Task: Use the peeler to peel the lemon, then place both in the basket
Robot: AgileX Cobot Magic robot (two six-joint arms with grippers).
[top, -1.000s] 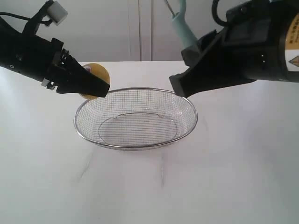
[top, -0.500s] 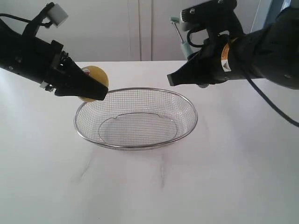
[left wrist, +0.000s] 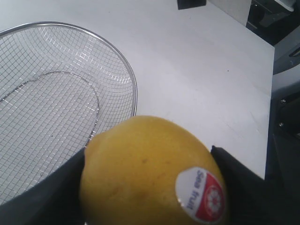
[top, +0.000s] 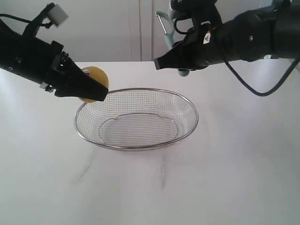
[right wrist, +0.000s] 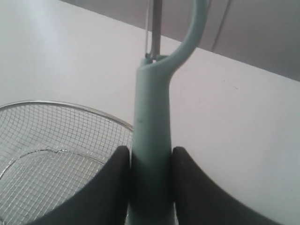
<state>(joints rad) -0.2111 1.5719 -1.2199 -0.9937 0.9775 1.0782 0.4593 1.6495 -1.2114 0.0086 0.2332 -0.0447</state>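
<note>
two arms hang over a white table (top: 234, 164), one on each side of the basket (top: 136, 146); the basket sits on the table near the middle of the exterior view, with nothing in it; the left gripper (top: 96, 86) is at about ten o'clock from the basket, by its rim, and its fingers are clamped on the lemon (top: 97, 75); in the left wrist view the lemon (left wrist: 145, 168) fills the space between the two dark fingers (left wrist: 239, 183), with a red-and-white sticker (left wrist: 201, 194) facing the camera; the basket (left wrist: 133, 93) lies just beyond the fruit, apart from it; whether the lemon hangs over the rim or just outside it cannot be told; the right gripper (top: 159, 62) is at about one o'clock from the basket, raised above the far rim, and it is closed on the handle of the peeler (top: 162, 21); the right wrist view shows the peeler (right wrist: 151, 140) pinched between both fingers (right wrist: 110, 187), its handle running straight out from the grip; in the exterior view the metal head points to about twelve o'clock, above the gripper; part of the basket (right wrist: 70, 107) shows under the peeler in that wrist view; lemon and peeler are well apart, and neither touches the basket.
</note>
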